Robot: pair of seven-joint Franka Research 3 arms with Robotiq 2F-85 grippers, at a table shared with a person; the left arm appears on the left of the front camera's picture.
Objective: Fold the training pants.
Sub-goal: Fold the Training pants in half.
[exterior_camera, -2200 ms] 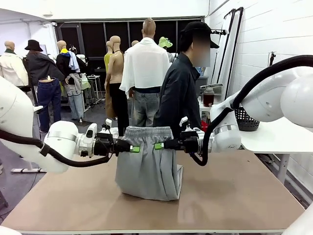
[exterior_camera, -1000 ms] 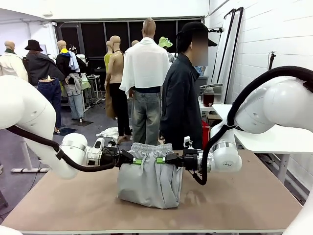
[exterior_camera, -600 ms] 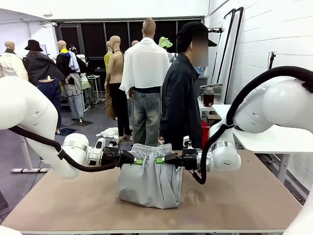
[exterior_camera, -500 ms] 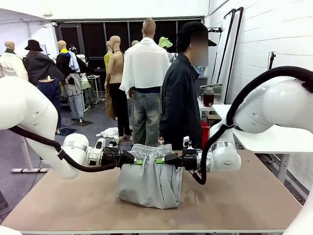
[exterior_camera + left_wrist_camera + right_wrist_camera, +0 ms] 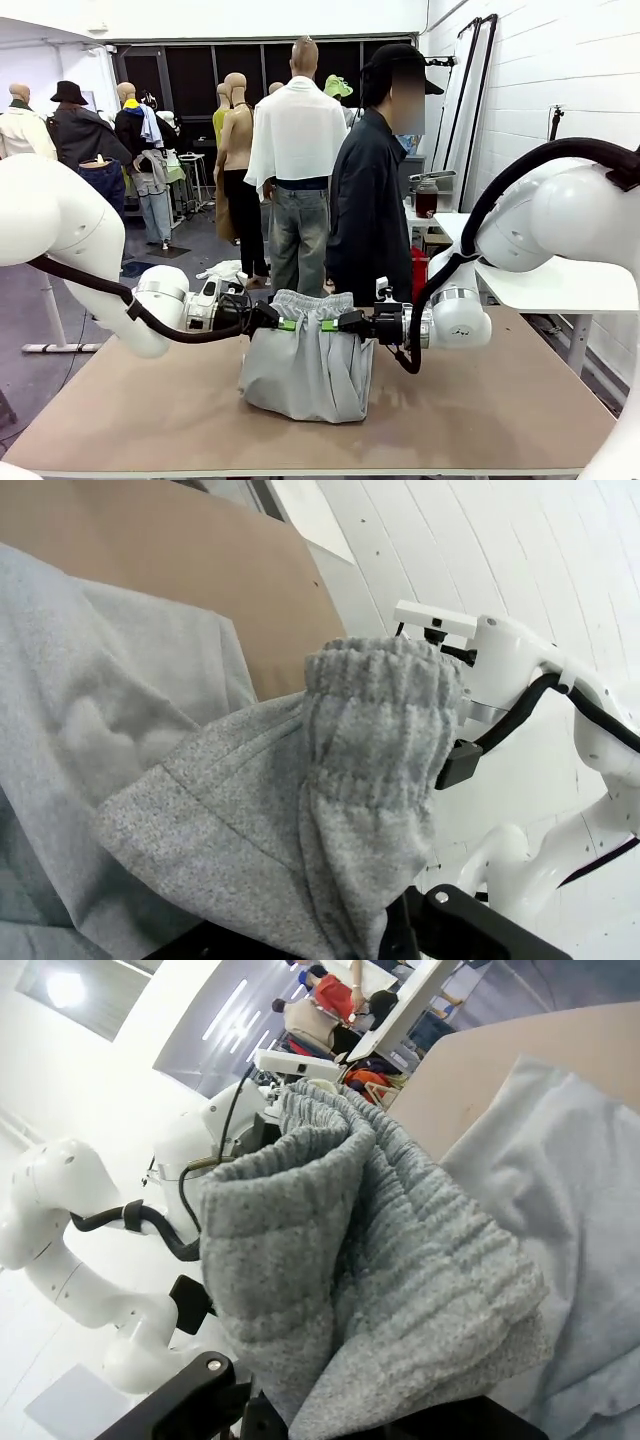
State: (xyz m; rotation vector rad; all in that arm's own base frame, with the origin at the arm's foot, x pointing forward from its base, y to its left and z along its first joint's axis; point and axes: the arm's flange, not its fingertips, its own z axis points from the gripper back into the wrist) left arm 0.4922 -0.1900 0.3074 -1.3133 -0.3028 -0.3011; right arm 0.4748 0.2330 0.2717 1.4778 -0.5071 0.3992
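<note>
I keep both fingers, left (image 5: 284,324) and right (image 5: 328,325), clamped on the training pants (image 5: 305,370) waistband at frame centre, lowering evenly onto the table (image 5: 500,400).

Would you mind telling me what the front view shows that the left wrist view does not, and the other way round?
Front view alone: both grippers, left gripper and right gripper, shut on the waistband ends of the training pants, whose lower part rests bunched on the table, with a person standing at the far side.

Left wrist view alone: a close look at the ribbed elastic waistband bunched over its own fingers, with fabric draping below.

Both: the grey pants, the brown table and the right arm.
</note>
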